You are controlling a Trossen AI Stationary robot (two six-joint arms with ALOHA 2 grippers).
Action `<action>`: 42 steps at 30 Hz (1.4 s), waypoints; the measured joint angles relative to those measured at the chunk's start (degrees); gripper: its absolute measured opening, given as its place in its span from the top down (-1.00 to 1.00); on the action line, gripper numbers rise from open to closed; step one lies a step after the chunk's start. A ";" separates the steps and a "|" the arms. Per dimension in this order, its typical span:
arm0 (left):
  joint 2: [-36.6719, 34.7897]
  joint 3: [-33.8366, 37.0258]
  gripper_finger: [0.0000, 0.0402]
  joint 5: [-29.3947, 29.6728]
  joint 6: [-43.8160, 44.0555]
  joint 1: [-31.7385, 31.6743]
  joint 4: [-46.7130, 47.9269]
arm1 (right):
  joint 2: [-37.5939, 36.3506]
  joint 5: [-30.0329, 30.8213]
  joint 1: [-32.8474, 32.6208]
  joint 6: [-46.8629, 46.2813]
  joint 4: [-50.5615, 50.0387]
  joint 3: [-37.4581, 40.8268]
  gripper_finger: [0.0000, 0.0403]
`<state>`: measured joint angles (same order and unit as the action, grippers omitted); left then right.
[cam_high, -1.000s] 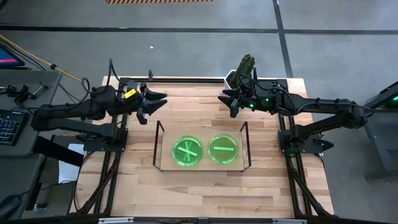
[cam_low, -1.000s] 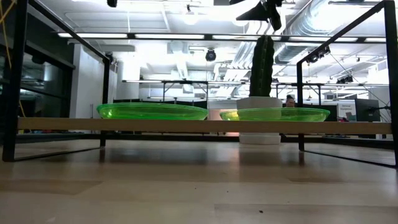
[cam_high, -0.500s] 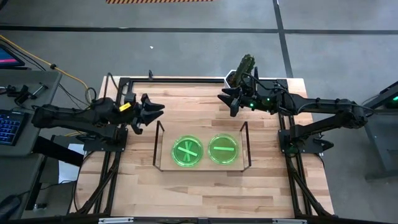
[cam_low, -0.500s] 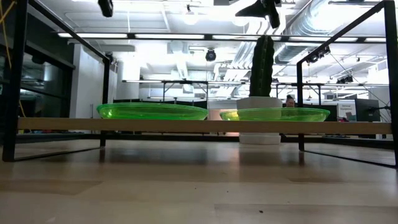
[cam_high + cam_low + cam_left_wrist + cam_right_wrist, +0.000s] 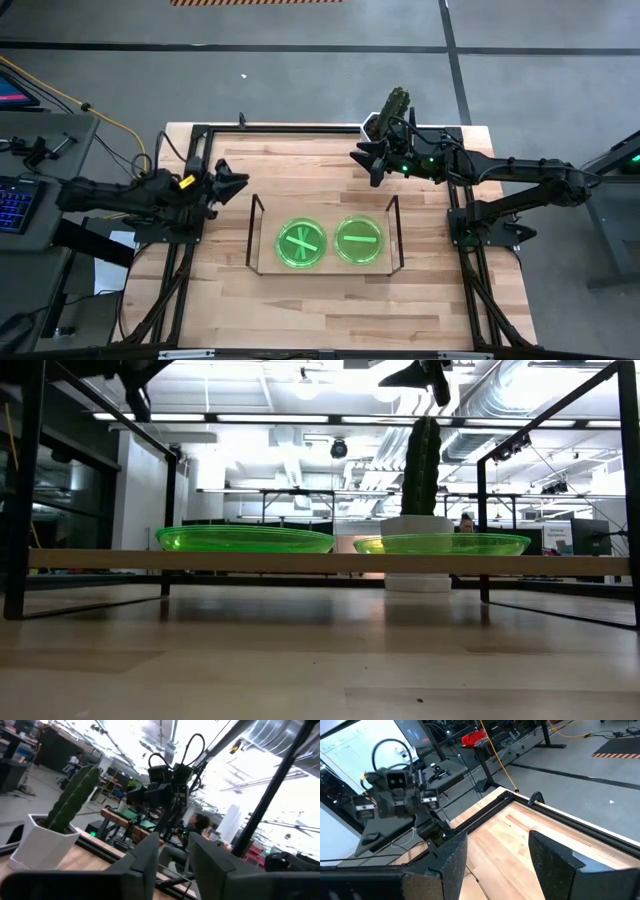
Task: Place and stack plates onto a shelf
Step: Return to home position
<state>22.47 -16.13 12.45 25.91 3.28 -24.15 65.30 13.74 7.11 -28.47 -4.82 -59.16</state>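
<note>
Two dark jointed arms.
The left arm [image 5: 120, 192] wears a yellow tag [image 5: 186, 181]; the right arm [image 5: 520, 176] shows green lights [image 5: 404, 167] and looped cables [image 5: 196, 744].

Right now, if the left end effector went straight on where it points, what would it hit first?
Probably the right end effector, hovering straight ahead across the table; the shelf and cactus lie off that line. Height is hard to judge, so it might miss.

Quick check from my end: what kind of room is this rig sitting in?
Probably a robotics lab or open workshop: exposed ceiling ducts and long strip lights overhead, more workbenches in the background, and a lit keyboard off to one side.
</note>
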 joint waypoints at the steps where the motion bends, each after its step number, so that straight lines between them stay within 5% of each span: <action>1: -0.84 1.14 0.56 0.00 -0.04 0.19 -0.73 | 0.00 -0.01 0.02 0.00 -0.01 0.00 0.03; 8: -7.13 7.60 0.97 0.00 0.24 0.27 -1.68 | 0.00 -0.92 0.01 -2.87 -0.02 0.00 0.03; 20: -13.56 12.82 1.00 1.36 2.55 0.25 -2.73 | -0.02 -1.26 0.02 -3.02 -0.28 0.00 0.03; 29: -16.53 15.52 1.00 3.92 -0.96 0.08 -2.73 | -1.76 -7.23 0.00 -2.34 -1.82 0.00 0.03; 42: -17.41 15.46 1.00 4.79 0.87 0.12 3.87 | -12.77 -6.94 -4.19 4.10 -20.00 0.00 0.03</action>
<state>5.06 -0.67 17.23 26.77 3.40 -20.28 52.53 6.80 2.92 -24.37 -24.82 -59.16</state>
